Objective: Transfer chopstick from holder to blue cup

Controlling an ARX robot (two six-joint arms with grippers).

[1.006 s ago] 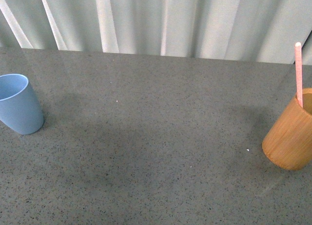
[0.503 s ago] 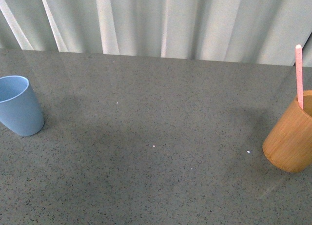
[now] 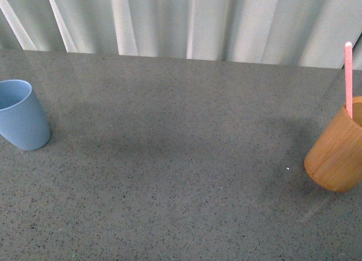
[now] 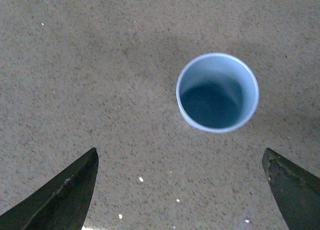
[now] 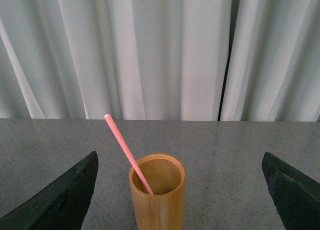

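Left fingers [image 4: 65, 195] apart, seemingly above blue cup [image 4: 217, 93]

Light is soft and even in all my views. A broad faint shadow lies across the middle of the table [image 3: 169, 215]. The curtain [image 3: 186, 23] glows bright. At the front view's edges the cup [image 3: 22, 116] and holder [image 3: 336, 156] lean outward.

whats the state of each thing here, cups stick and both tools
chopstick: leaning in the holder, not gripped
holder: upright, chopstick inside
blue cup: upright, empty
left tool: open, holding nothing
right tool: open, holding nothing
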